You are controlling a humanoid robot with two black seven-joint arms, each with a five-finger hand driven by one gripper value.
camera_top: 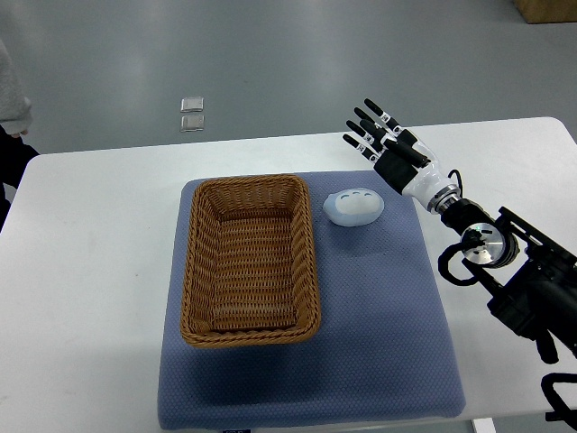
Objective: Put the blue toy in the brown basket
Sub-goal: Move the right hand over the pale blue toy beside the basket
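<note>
A pale blue, rounded toy [353,207] lies on the blue mat [379,307], just right of the brown wicker basket [249,260]. The basket is rectangular and holds nothing. My right hand [383,135] comes in from the right edge and is above the white table, up and to the right of the toy, not touching it. Its black fingers [365,124] are spread open and hold nothing. My left arm is out of view.
The white table [90,271] carries the mat. A person's sleeve [13,95] shows at the far left edge. Two small clear squares [192,114] lie on the grey floor beyond the table. A cardboard box corner [547,9] shows at top right.
</note>
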